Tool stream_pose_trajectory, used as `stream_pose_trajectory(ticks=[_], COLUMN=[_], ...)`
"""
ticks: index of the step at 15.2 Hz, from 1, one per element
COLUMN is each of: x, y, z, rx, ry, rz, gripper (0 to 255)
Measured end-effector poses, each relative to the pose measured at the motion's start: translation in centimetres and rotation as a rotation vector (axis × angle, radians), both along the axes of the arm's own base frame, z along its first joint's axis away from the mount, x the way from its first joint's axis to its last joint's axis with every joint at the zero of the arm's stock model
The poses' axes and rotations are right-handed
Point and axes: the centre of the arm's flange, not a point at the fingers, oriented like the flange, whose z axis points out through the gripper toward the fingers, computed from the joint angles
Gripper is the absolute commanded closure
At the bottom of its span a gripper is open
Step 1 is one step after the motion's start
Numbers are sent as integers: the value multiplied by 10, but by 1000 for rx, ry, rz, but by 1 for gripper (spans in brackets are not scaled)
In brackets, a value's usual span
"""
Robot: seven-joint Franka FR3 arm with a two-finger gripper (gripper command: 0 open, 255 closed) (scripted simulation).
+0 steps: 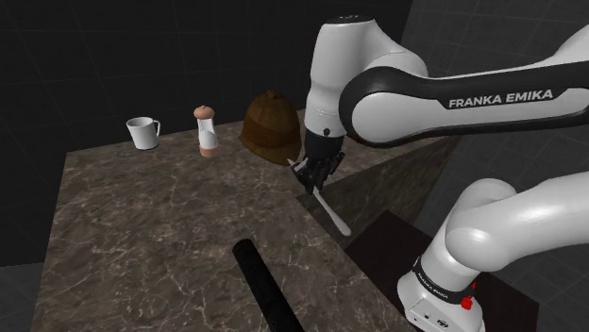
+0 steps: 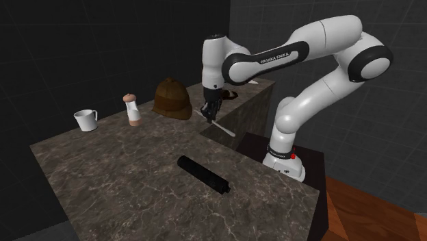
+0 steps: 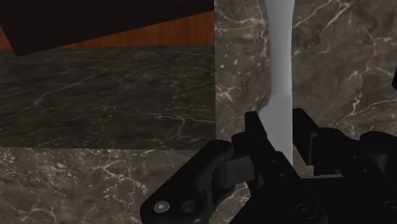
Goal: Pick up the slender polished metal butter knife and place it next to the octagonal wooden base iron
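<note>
My black gripper [image 1: 314, 174] is shut on a slender pale metal butter knife [image 1: 332, 215]. The knife slants down from the fingers toward the counter's edge at the shoulder view's right. In the wrist view the blade [image 3: 280, 76] runs straight out from between the two fingers [image 3: 257, 137], over the dark marble. The hat [image 1: 272, 124] is a brown domed piece with a knob on top, standing at the back of the counter just behind the gripper. In the second exterior view the gripper [image 2: 211, 111] hangs to the right of the hat [image 2: 171, 99], holding the knife [image 2: 224, 129].
A white cup [image 1: 143, 132] and a small shaker with a brown top [image 1: 207, 130] stand at the back of the dark marble counter [image 1: 142, 236]. A black cylinder [image 1: 269, 288] lies near the front. A raised marble ledge [image 2: 250, 103] and the dark stand [image 2: 304, 164] adjoin the counter.
</note>
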Motion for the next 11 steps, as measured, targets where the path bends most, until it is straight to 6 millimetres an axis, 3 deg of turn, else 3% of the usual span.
stream_pose_trajectory(ticks=[11], x=[21], y=[-142], z=[-1], rx=[1], ry=[0], rz=[0], gripper=[255])
